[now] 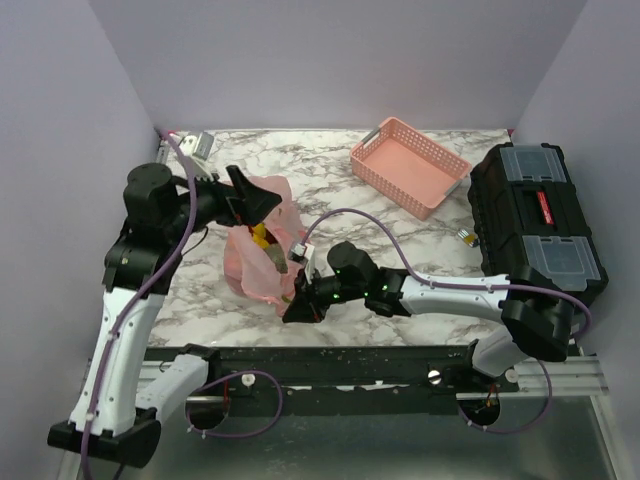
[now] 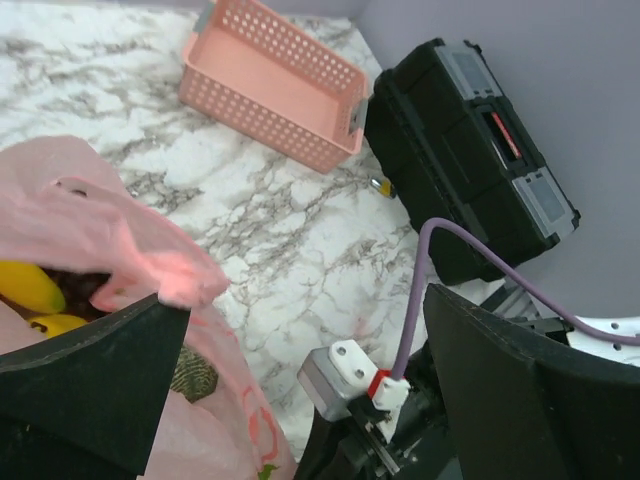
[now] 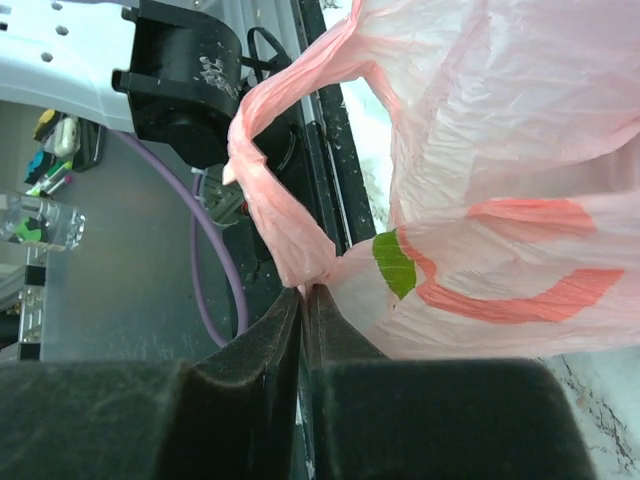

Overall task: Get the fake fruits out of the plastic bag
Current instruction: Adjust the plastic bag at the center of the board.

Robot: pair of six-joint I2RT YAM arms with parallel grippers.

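You have nothing out yet, as far as these views show; the plastic bag (image 1: 255,262) sits on the marble table (image 1: 400,240) left of centre, between the two arms, and the fake fruits (image 1: 262,238) are inside it; I see no fruit outside the bag. Your left gripper (image 1: 254,194) hangs over the bag's far upper edge with its jaws spread wide and nothing between them; from its wrist camera you look past the crumpled pink rim onto a yellow banana (image 2: 30,286) and another yellow piece just beneath it, with something dark beside them that I cannot name. Your right gripper (image 3: 305,292) is at the bag's near right corner; its jaws are pressed almost together on a twisted bit of the pink film by a handle loop, so it pins the bag. The pink basket (image 1: 410,166) stands well apart at the far right; the black toolbox (image 1: 535,222) lies further right. I judge that the whole unloading remains; the bag is held and the left jaws are placed to reach in, likely for the banana; every fruit has yet to come out.
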